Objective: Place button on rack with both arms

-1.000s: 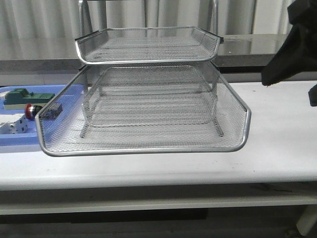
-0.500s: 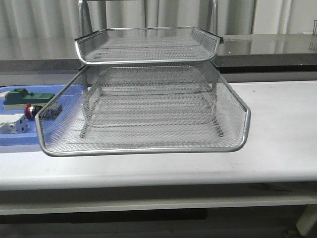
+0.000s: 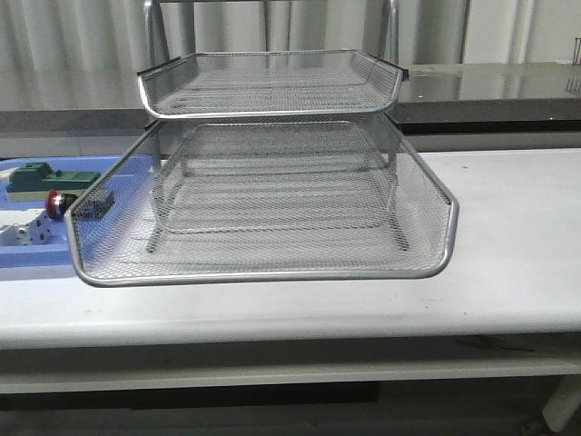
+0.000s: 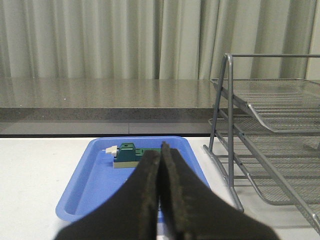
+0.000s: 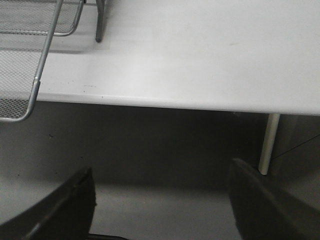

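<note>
The silver wire-mesh rack stands mid-table, its middle tray pulled out toward the front. The button, with its red head, lies in the blue tray at the left, partly seen through the mesh. My left gripper is shut and empty, high over the near end of the blue tray; the button is hidden in that view. My right gripper is open and empty, off the table's front edge beyond the rack's corner. Neither arm shows in the front view.
A green block and white blocks lie in the blue tray; the green block also shows in the left wrist view. A grey counter and curtains run behind the table. A white table leg stands below the edge.
My right arm, at the upper right of the front view earlier, has left that view. The rack, tray and button have not moved.
</note>
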### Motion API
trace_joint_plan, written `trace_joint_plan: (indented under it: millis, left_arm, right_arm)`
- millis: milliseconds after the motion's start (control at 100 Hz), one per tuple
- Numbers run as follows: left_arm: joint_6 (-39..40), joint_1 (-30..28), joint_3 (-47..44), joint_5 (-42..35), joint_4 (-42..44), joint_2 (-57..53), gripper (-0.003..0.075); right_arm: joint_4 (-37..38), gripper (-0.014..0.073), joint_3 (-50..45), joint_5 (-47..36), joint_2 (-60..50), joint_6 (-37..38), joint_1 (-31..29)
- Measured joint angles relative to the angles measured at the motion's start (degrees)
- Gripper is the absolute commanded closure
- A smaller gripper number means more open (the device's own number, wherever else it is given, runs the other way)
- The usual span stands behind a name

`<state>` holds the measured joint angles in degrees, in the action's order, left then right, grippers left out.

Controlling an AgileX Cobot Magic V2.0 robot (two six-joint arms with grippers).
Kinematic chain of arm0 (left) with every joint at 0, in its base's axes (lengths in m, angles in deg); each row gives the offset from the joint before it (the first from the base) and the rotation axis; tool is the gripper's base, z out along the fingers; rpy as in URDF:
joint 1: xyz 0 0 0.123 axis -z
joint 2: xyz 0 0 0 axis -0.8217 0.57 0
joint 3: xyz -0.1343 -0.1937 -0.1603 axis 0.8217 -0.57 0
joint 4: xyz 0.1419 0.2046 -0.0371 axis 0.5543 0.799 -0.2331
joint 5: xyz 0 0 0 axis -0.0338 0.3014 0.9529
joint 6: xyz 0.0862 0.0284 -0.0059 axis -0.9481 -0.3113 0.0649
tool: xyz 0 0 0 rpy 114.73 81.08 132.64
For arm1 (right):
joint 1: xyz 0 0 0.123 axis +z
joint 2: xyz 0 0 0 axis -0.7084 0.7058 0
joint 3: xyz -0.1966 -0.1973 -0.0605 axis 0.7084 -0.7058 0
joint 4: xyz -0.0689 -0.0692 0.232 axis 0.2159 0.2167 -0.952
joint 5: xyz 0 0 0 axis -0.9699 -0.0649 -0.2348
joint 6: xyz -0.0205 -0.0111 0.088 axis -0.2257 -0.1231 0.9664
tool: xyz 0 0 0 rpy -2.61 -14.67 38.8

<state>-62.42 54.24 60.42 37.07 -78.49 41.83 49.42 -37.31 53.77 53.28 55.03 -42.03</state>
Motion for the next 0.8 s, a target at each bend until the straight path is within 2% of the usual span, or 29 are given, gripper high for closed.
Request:
trace_joint_plan:
  millis: [60, 180, 300, 800]
  left_arm:
    - [0.0, 0.0, 0.0, 0.0, 0.0, 0.0, 0.0741]
    - [0.0, 0.0, 0.0, 0.0, 0.0, 0.0, 0.0741]
    - [0.0, 0.0, 0.0, 0.0, 0.0, 0.0, 0.0741]
    - [0.0, 0.0, 0.0, 0.0, 0.0, 0.0, 0.0741]
  right_arm:
    - [0.1, 0.0207, 0.1, 0.6, -0.6, 0.0, 0.0]
    - [0.1, 0.0463, 0.2, 1.6, -1.3, 0.0, 0.0]
    - [0.1, 0.0672, 0.2, 1.9, -1.6, 0.0, 0.0]
    - [0.1, 0.0664, 0.2, 2.1, -1.7, 0.1, 0.0]
